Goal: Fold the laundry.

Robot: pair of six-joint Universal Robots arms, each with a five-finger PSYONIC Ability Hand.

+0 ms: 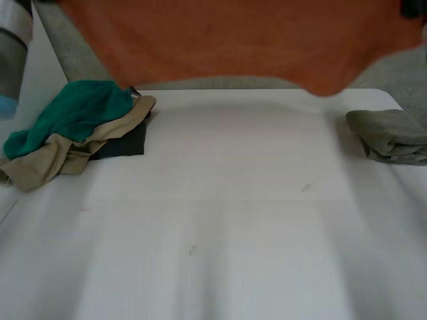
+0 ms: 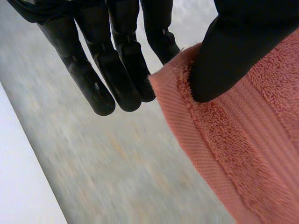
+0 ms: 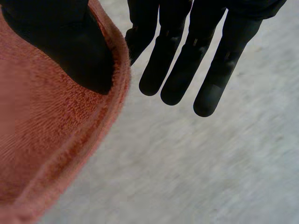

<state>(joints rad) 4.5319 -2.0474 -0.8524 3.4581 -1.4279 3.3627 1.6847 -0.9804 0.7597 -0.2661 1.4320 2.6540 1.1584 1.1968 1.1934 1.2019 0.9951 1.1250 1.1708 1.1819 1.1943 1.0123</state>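
Aloft, the left hand [image 2: 224, 60] and right hand [image 3: 70, 46] each thumb-pinch an orange terry towel [image 1: 233, 40] at its top edge, seemingly spreading it for folding.

Head cam sits up behind the arms, looking down over the white table [image 1: 213, 220]. Each wrist cam looks really close along its own palm: left hand [image 2: 117, 70], right hand [image 3: 182, 70]. All three catch the orange towel [image 1: 233, 40].
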